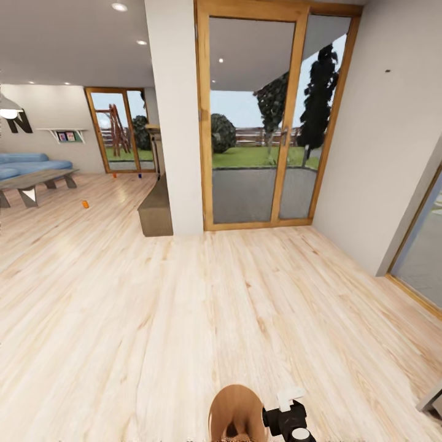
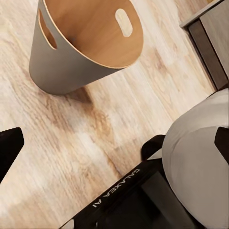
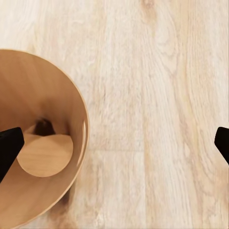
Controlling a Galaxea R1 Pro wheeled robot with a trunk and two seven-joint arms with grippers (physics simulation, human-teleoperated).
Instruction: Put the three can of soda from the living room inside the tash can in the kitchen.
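Observation:
The tash can (image 1: 236,410), grey outside and brown inside, is at the bottom of the head view, just in front of me on the plank floor. My right gripper (image 3: 114,143) is open above the floor, with one fingertip (image 3: 9,148) over the tash can's (image 3: 43,143) mouth. My left gripper (image 2: 114,143) is open too, and the tash can (image 2: 86,43) lies beyond it, apart from the fingers. Far off in the living room, an orange can of soda (image 1: 85,204) stands on the floor. Another orange one (image 1: 114,175) and a dark blue one (image 1: 139,175) stand by the far glass door.
A white pillar (image 1: 178,123) with a low bench (image 1: 156,212) at its foot stands ahead left. Wood-framed glass doors (image 1: 270,123) are straight ahead. A blue sofa (image 1: 31,164) and low table (image 1: 37,181) are far left. A cabinet corner (image 2: 212,43) is near my base.

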